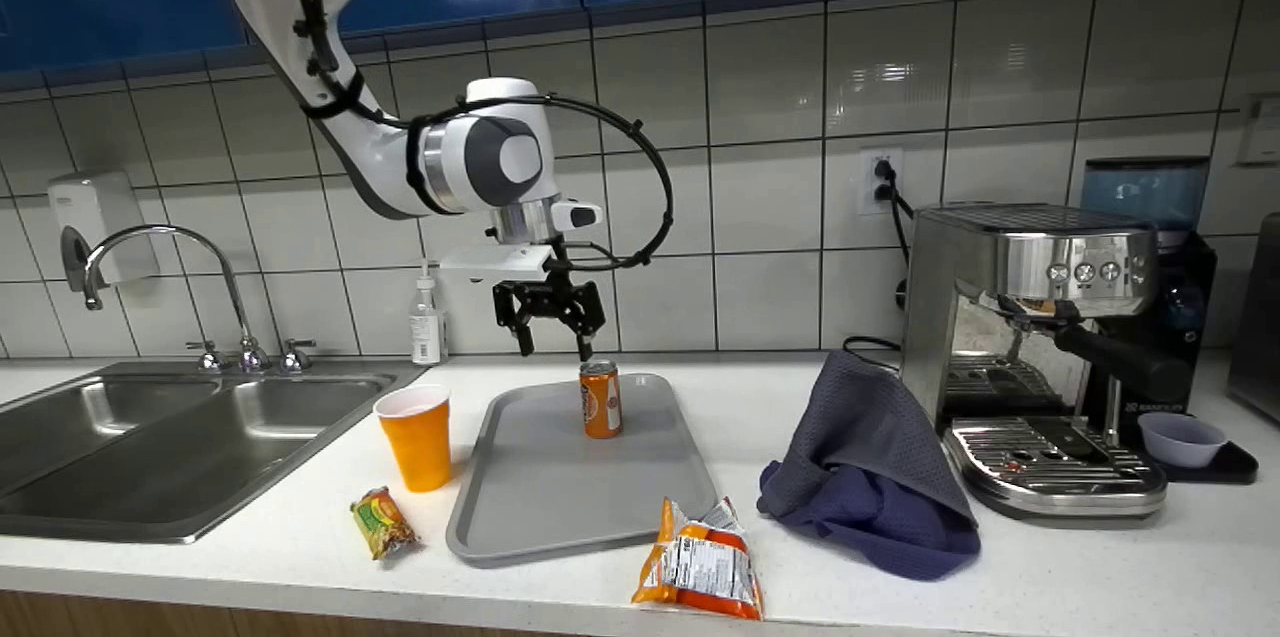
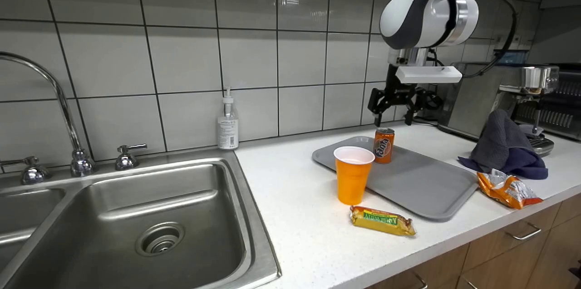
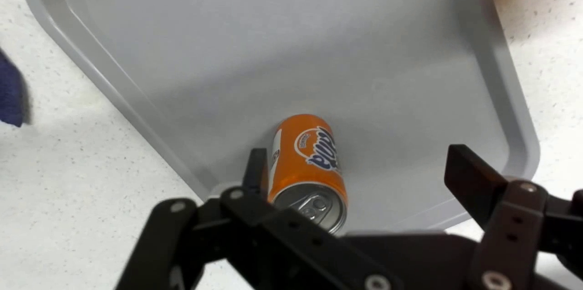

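Observation:
My gripper (image 1: 556,351) (image 2: 393,121) hangs with its fingers pointing down above the far part of a grey tray (image 1: 560,507) (image 2: 422,189). Its jaws stand wide open and hold nothing. Just below, an orange soda can (image 1: 600,402) (image 2: 383,147) stands upright on the tray. In the wrist view the can (image 3: 305,158) appears between the fingers, close to the left finger (image 3: 257,169) and well away from the right one; part of its lid is hidden behind the gripper. An orange cup (image 1: 418,437) (image 2: 353,180) with a white inside stands beside the tray.
A wrapped snack bar (image 1: 383,523) and a chip bag (image 1: 700,567) lie near the counter's front. A dark cloth (image 1: 865,477) lies heaped before the espresso machine (image 1: 1030,257). A sink (image 2: 136,216), tap (image 2: 61,103) and soap bottle (image 2: 228,125) stand on the cup's side.

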